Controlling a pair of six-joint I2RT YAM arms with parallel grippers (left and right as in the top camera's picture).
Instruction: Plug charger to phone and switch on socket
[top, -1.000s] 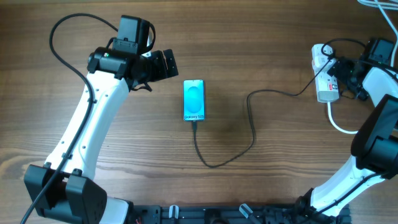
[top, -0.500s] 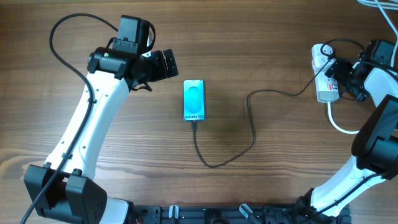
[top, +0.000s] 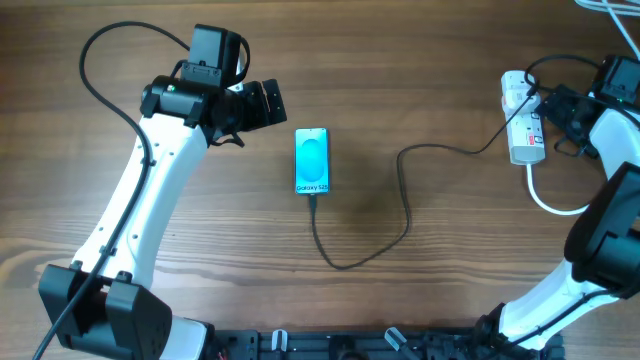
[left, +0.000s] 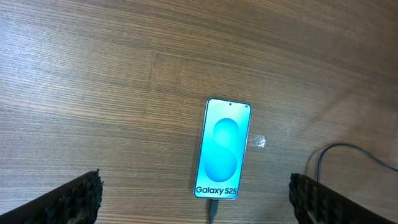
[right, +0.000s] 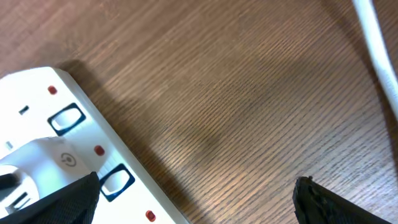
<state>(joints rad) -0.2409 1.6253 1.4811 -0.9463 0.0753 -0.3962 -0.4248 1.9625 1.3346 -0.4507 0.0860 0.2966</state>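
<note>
The coming move looks like the switch, since the charger already runs into the "Galaxy S25" end of the phone. The socket lies by the bench's right edge, near the far right corner. Its long axis runs roughly far-to-near, and a thick white cord leaves its near end.

The right tool hangs just beside the strip, on its right-edge side, and is much the nearer arm. Its fingers are spread wide with nothing between them. In the right wrist view the strip fills the lower left, and one fingertip sits next to a rocker switch; contact cannot be judged. Small red marks sit beside the rockers.

The left tool, also spread and empty, hovers near the phone, mid-bench. The phone's screen glows cyan.
</note>
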